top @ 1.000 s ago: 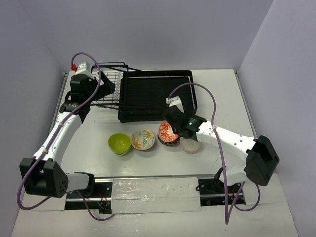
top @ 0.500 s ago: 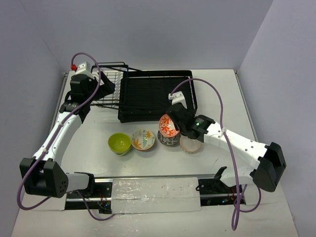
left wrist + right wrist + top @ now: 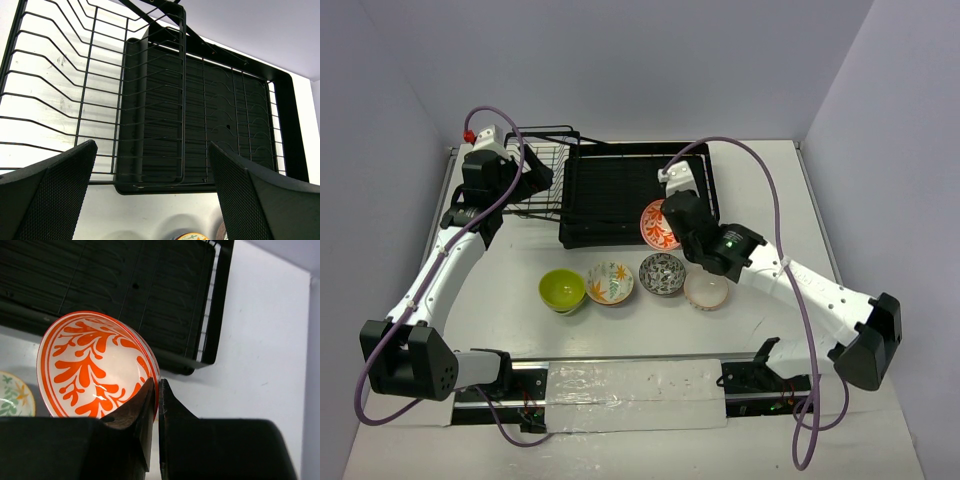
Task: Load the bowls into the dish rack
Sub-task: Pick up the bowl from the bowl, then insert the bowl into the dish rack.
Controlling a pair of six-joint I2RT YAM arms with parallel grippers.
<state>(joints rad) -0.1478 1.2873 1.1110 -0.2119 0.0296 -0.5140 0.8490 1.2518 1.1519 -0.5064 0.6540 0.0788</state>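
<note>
Since it left the stack: red-orange bowl [image 3: 658, 224] reaches dish rack [image 3: 610, 190] edge.
Right end effector [image 3: 156, 390]: clamped on rim.
Left end effector [image 3: 152, 150]: apart.

The right arm [image 3: 790, 280] hides the near right corner of the dish rack [image 3: 620, 190]; the red-orange bowl [image 3: 90, 365], at the rack's near edge, loses its right rim behind the jaws.

You have 2 arms, the left arm [image 3: 450, 262] and the right arm [image 3: 810, 290], both white links with black joints. A purple cable [image 3: 720, 139] loops along each, and the left one's has a red fitting [image 3: 469, 135]. The left fingers [image 3: 50, 195] are black with a mesh texture.
</note>
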